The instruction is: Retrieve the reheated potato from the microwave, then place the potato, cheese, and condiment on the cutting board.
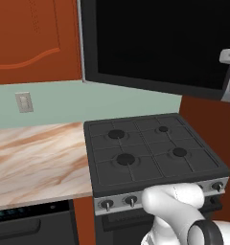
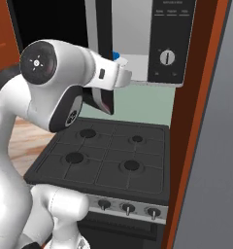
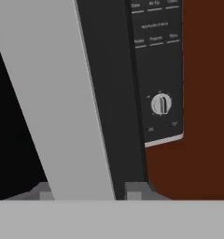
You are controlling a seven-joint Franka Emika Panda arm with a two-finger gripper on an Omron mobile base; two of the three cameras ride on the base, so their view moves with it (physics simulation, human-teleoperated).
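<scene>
Gripper [image 3: 88, 191] astride microwave [image 3: 158, 70] door edge

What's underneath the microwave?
Below the microwave sits a black gas stove with four burners, against a pale green wall. The robot arm covers part of that wall in the right base view. The potato can't be seen.
</scene>
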